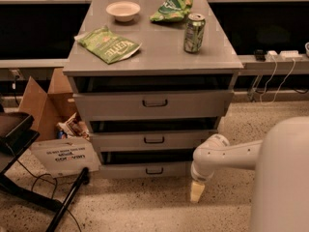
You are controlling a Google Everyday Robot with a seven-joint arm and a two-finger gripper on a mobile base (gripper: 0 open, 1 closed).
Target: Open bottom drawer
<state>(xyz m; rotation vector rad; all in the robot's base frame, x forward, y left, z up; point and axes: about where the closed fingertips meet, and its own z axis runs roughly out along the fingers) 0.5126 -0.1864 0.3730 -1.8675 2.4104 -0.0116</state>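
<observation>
The bottom drawer [145, 170] is the slim grey front at the foot of the grey metal cabinet [154, 57]. It has a small dark loop handle [154, 170] and sits nearly flush, with a dark gap above it. My gripper [196, 191] hangs off the white arm [227, 156], pointing down at the floor, just left of the drawer's right end and slightly below it. It touches nothing.
On the cabinet top stand a white bowl [123, 10], two green snack bags [108, 44] [172, 7] and a green can [194, 33]. A cardboard box [46, 105] with a white sign [65, 156] sits left of the cabinet. A black stand leg [67, 202] and cables lie lower left.
</observation>
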